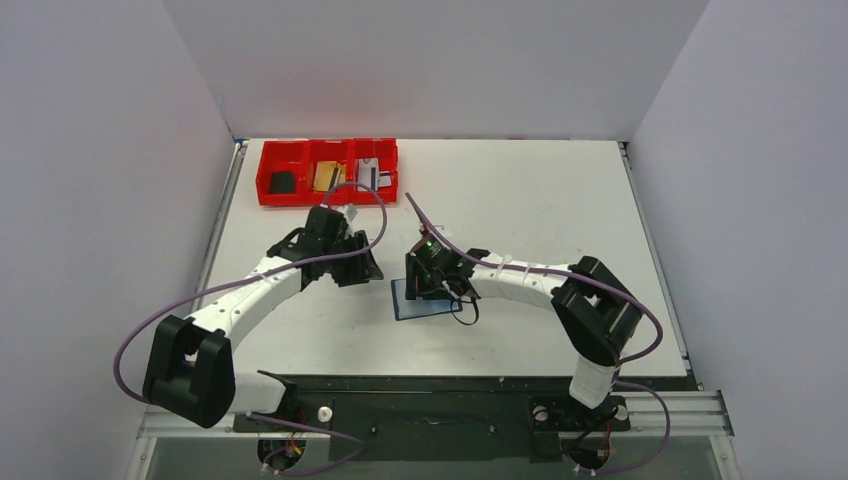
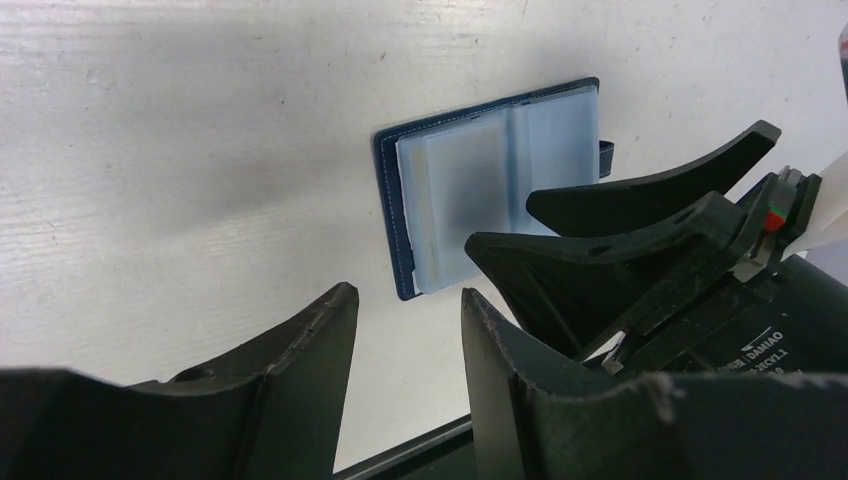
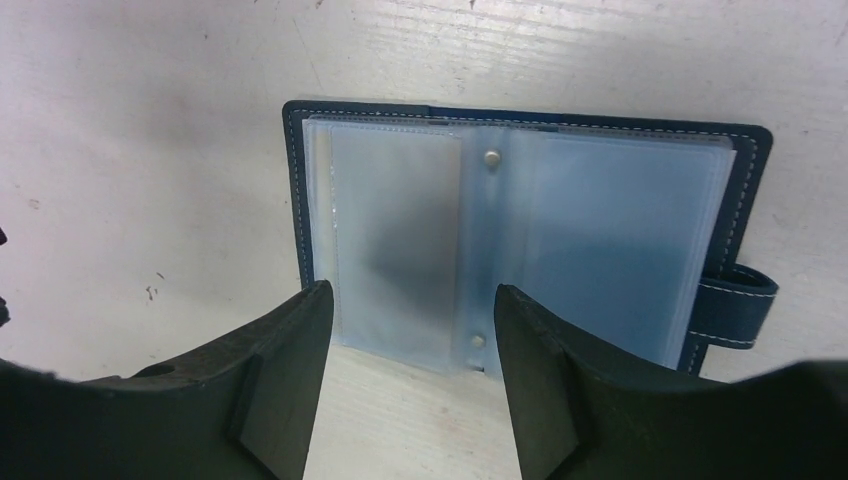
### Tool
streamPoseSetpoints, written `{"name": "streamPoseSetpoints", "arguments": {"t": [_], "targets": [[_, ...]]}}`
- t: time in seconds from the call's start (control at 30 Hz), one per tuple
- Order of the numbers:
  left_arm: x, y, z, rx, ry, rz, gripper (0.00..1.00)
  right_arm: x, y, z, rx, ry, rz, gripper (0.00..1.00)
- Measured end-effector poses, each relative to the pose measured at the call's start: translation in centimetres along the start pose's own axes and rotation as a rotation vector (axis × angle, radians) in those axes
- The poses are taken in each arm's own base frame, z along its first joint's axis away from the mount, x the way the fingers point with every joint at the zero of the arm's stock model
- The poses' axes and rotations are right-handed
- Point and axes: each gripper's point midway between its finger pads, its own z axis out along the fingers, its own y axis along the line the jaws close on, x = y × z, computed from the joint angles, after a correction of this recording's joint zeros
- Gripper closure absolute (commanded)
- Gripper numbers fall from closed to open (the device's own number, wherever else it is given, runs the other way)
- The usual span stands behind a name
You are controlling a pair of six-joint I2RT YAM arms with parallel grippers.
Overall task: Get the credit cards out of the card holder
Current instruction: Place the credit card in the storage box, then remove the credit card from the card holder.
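Note:
The card holder (image 1: 418,302) lies open and flat on the table, navy with translucent blue-grey sleeves (image 3: 520,230) and a strap tab (image 3: 735,310) at its right. My right gripper (image 3: 410,292) hovers open over the near edge of its left sleeve, touching nothing. A grey shade shows through that sleeve; I cannot tell if it is a card. My left gripper (image 2: 405,292) stands open and empty just left of the holder (image 2: 480,180). More than three credit cards lie in the red tray: black (image 1: 283,182), tan-gold (image 1: 325,176), silvery (image 1: 372,176), white.
The red three-compartment tray (image 1: 300,150) sits at the table's back left, just beyond the left arm's wrist (image 1: 330,230). The right arm's fingers (image 2: 640,200) cross the left wrist view close by. White walls enclose the table on three sides.

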Motion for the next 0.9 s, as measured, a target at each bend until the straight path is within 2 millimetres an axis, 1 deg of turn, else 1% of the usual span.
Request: {"name": "streamPoseSetpoints", "arguments": {"t": [0.13, 0.27, 0.53, 0.67, 0.83, 0.9], "targets": [[0.6, 0.4, 0.5, 0.001, 0.001, -0.027, 0.60, 0.5, 0.5, 0.6, 0.024, 0.007, -0.027, 0.44], [0.6, 0.4, 0.7, 0.007, -0.006, -0.041, 0.60, 0.4, 0.8, 0.9, 0.042, -0.004, -0.042, 0.45], [0.2, 0.2, 0.9, 0.021, -0.026, -0.063, 0.60, 1.0, 0.0, 1.6, 0.099, 0.007, -0.070, 0.49], [0.3, 0.2, 1.1, 0.022, -0.026, -0.074, 0.60, 0.9, 0.0, 1.8, 0.110, 0.002, -0.082, 0.59], [0.2, 0.2, 1.2, 0.024, -0.030, -0.081, 0.60, 1.1, -0.1, 1.9, 0.117, 0.008, -0.095, 0.75], [0.2, 0.2, 1.3, 0.024, -0.029, -0.088, 0.60, 1.0, 0.0, 1.9, 0.115, 0.006, -0.096, 0.79]]}}
